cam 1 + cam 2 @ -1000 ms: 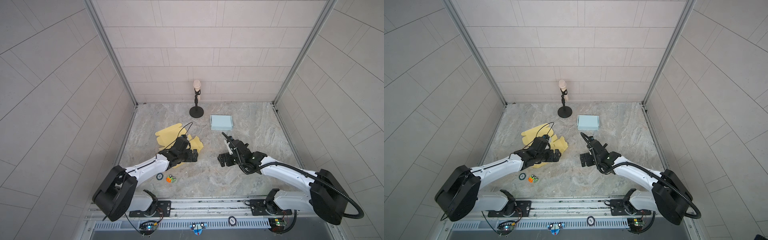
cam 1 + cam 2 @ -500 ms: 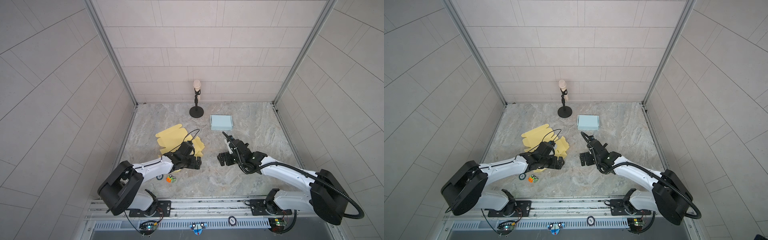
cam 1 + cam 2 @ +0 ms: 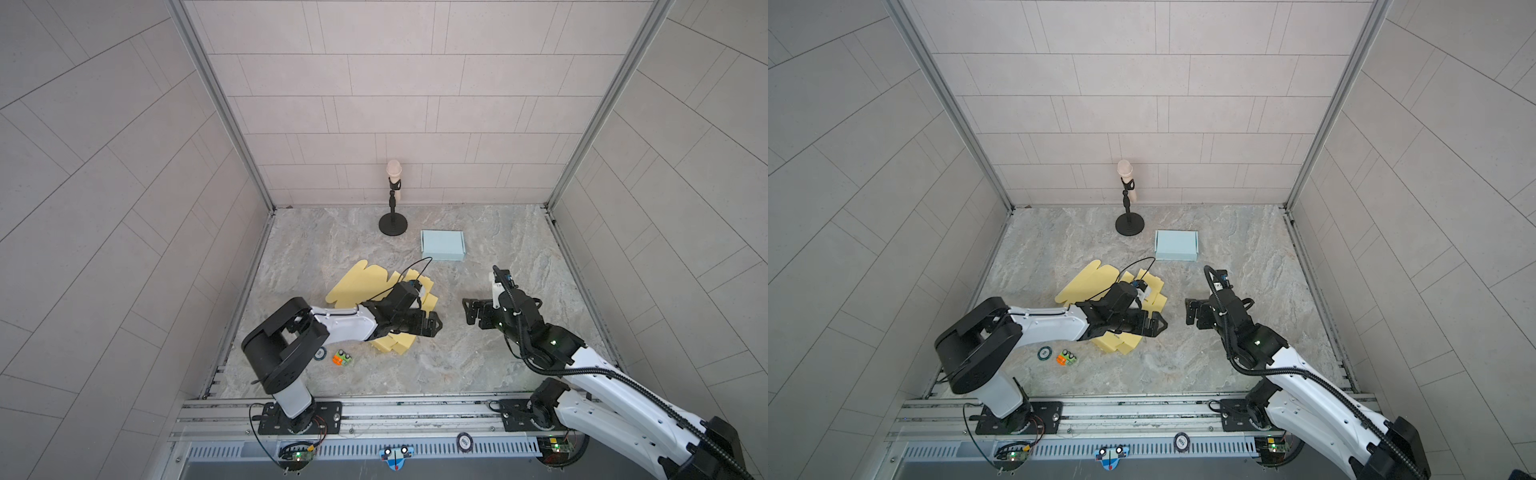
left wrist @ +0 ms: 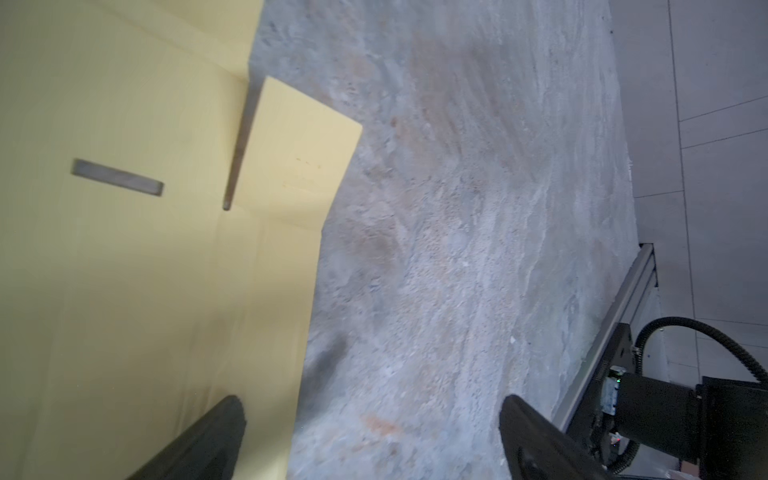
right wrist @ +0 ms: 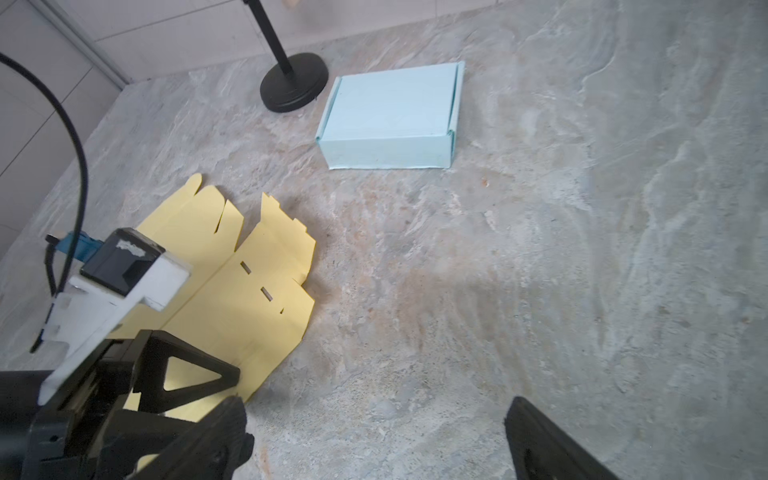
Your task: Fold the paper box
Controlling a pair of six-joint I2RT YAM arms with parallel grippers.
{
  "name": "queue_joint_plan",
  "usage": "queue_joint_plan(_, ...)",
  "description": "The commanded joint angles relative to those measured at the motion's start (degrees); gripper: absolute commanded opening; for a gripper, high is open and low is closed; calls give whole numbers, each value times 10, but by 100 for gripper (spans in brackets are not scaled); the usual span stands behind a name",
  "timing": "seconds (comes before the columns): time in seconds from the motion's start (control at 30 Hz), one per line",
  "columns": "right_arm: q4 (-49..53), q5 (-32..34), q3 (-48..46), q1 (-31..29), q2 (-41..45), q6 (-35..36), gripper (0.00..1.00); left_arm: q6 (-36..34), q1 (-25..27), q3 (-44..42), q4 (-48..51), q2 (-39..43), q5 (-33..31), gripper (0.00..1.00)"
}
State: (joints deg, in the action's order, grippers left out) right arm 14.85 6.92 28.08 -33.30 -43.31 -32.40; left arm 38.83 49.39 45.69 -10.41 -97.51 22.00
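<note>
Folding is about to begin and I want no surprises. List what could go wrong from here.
1. The yellow box blank lies flat on the table. The open left hand straddles its edge, so closing may crease or push the sheet instead of lifting a flap.
2. The open right hand hangs over bare table, touching nothing. Unpinned, the sheet may slide.
3. The two hands face each other closely and might collide reaching for the same edge.

I've driven the left gripper [image 3: 434,326] rightward across the yellow cardboard sheet [image 3: 357,282] until it pokes past the sheet's edge. The sheet has slid slightly toward the front, and I've pulled the right gripper [image 3: 467,311] back a little
</note>
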Motion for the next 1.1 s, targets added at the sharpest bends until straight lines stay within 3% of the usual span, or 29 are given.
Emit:
queue_joint_plan(0.0,18,17,-35,18,37,-16,100,32,21,42,-34,-34,29,100)
queue_joint_plan(0.23,-42,-75,-69,71,-2,-37,100,1,18,90,9,-29,24,100)
queue_joint_plan(0.47,-78,-131,-58,73,-51,-35,100,-47,-41,21,78,63,-4,100)
queue_joint_plan(0.7,-199,-262,-59,78,-139,-93,100,-112,-115,-41,165,121,-50,100)
queue_joint_plan(0.83,-235,-294,-55,76,-179,-119,100,-128,-124,-50,181,129,-63,100)
queue_joint_plan(1.07,-248,-300,-41,38,-236,-123,99,-124,-125,-79,168,131,-55,89)
